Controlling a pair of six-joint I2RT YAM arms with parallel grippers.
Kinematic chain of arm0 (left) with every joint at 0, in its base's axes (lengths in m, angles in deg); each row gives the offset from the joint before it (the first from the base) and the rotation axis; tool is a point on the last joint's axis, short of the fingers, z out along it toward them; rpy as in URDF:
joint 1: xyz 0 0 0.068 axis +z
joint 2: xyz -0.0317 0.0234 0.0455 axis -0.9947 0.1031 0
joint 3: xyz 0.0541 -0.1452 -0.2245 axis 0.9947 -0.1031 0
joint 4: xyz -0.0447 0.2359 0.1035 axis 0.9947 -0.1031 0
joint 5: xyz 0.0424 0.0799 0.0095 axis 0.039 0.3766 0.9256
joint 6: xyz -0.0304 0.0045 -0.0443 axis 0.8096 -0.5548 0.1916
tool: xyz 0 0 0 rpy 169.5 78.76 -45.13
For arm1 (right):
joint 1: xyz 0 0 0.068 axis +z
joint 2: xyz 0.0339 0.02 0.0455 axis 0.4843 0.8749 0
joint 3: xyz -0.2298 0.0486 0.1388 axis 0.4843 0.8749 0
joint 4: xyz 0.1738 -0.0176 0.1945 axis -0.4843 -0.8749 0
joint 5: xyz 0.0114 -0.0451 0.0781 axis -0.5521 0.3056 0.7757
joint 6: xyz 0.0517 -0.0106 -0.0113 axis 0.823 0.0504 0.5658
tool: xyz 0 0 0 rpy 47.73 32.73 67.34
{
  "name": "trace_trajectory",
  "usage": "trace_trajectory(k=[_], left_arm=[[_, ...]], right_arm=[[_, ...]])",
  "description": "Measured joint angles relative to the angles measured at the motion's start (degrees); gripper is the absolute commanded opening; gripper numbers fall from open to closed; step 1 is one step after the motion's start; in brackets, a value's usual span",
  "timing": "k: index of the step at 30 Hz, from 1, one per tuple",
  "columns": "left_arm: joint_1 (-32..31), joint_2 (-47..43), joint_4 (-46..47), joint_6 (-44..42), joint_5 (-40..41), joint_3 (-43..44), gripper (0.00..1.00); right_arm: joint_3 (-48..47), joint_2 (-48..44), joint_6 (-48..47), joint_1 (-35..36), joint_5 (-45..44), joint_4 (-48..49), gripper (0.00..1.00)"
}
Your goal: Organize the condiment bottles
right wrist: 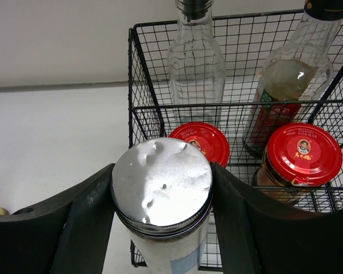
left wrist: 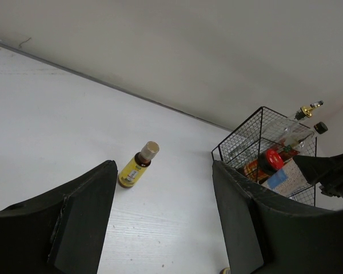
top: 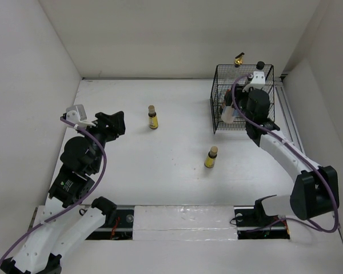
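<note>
Right gripper [right wrist: 162, 197] clamps the silver-lidded white jar [right wrist: 162, 171] at the black wire basket's [top: 226, 85] near wall, presumably to load it. Left gripper [left wrist: 163, 168], well away from the basket, stands wide and empty.

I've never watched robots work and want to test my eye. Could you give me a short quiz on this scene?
1. How many yellow bottles stand outside the basket?
2. What does the right gripper hold? A) a silver-lidded jar B) a yellow bottle C) nothing
3. True or false: the left gripper grips a bottle.

Key: 1. two. 2. A. 3. false; its jaws stand open with nothing between them.
</note>
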Motion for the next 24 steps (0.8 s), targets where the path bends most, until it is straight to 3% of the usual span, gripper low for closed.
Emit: trace_trajectory(k=[11,18,20,24], left_arm=[[0.0,0.0,0.0,0.0,0.0,0.0,0.63],[0.0,0.0,0.0,0.0,0.0,0.0,0.63],[0.0,0.1,0.0,0.0,0.0,0.0,0.63],[0.0,0.1,0.0,0.0,0.0,0.0,0.63]], right_arm=[[8.9,2.9,1.2,1.8,-6.8,16.5,0.27],[9.7,7.3,0.9,3.0,-8.9,17.1,0.28],[9.7,7.3,0.9,3.3,-9.3,17.1,0.33],[10.3,7.3,1.1,4.3,-10.1,17.4,0.53]])
